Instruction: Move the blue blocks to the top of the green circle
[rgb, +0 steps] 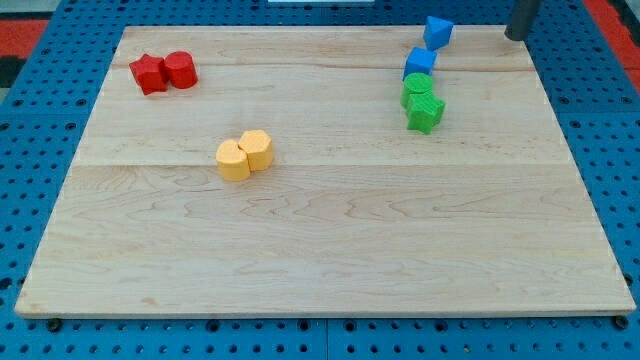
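A blue cube sits at the view's upper right, touching the top of the green circle. A second blue block, wedge-like, lies a little above and right of the cube, near the board's top edge, apart from it. A green star-like block touches the green circle from below. My tip is at the view's top right, well to the right of the upper blue block and touching no block.
A red star-like block and a red cylinder sit together at the upper left. Two yellow blocks sit together left of the middle. The wooden board lies on a blue pegboard.
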